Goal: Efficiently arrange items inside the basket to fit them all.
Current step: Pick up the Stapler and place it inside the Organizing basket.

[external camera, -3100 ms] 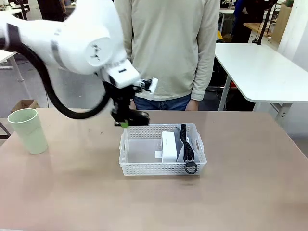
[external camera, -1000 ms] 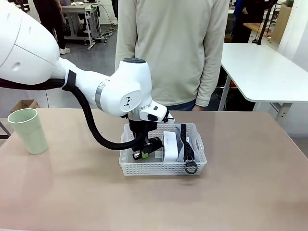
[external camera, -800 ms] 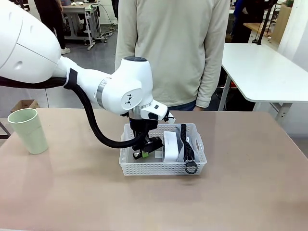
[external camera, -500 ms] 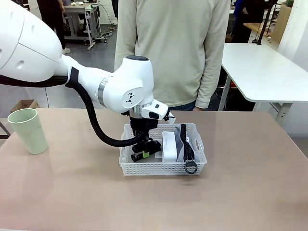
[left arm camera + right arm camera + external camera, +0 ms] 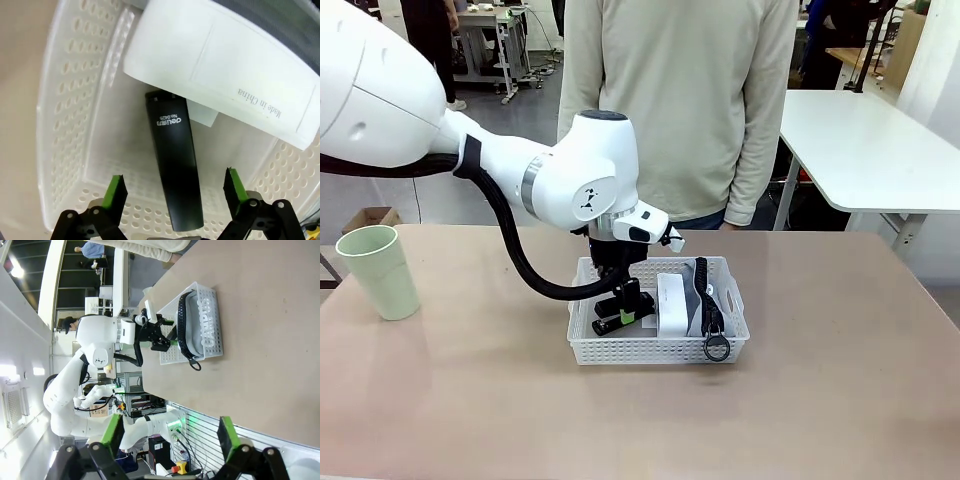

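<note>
The white mesh basket point(image 5: 650, 352) sits mid-table. Inside it, a white boxy device point(image 5: 670, 303) stands on edge beside the grey "CAMPUS" pouch point(image 5: 704, 297) with its black strap. My left gripper point(image 5: 625, 312) reaches down into the basket's left part. In the left wrist view my left gripper point(image 5: 175, 191) is open, its green pads either side of the small black stapler point(image 5: 174, 167) and apart from it. The stapler lies flat on the basket floor point(image 5: 115, 150), one end close beside the white device point(image 5: 220, 75). A pale green cup point(image 5: 378, 270) stands at the far left. My right gripper point(image 5: 170, 436) is open, far from the basket point(image 5: 169, 356).
A person in a beige sweater point(image 5: 670, 100) stands at the table's far edge behind the basket. A white table point(image 5: 860, 150) stands at the back right. Bare tabletop point(image 5: 820, 400) lies to the right of the basket and in front of it.
My left gripper lowered the stapler into the basket, then opened and let it go. It now sits lower. The stapler rests on the basket floor.
</note>
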